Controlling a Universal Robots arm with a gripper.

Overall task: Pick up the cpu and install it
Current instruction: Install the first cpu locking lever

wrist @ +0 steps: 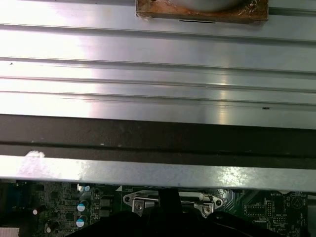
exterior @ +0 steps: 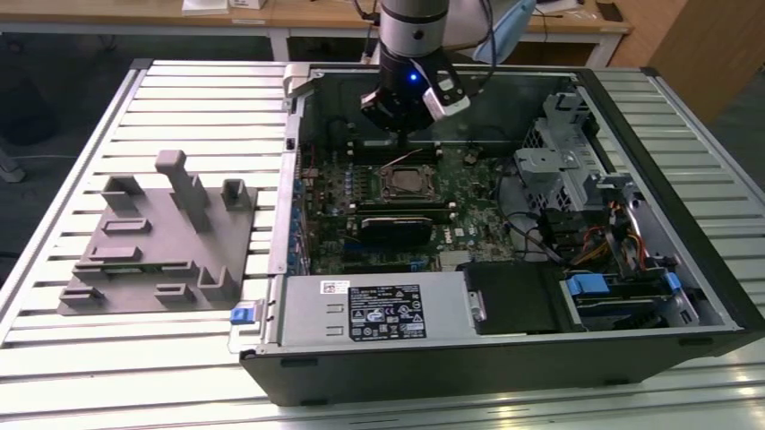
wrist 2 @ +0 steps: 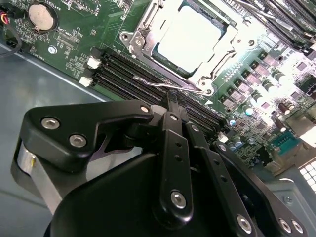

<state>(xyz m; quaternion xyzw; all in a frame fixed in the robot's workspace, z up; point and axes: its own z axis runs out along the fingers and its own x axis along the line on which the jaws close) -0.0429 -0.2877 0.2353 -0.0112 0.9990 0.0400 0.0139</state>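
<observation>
One cpu (wrist 2: pixel 189 40), one computer case (exterior: pixel 502 358), one grey fixture block (exterior: pixel 161 237).

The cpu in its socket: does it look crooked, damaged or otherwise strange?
Nothing stands out. In the second wrist view the cpu lies flat and square inside the socket frame, its silvery top unmarked. The gripper is above the memory slots beside it.

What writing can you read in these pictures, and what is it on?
Black label at the front of the computer case: white print, too small to read.
Small sticker beside it: too small to read.
Circuit board, white lettering: blurred, unreadable.
Nothing can be quoted.
</observation>
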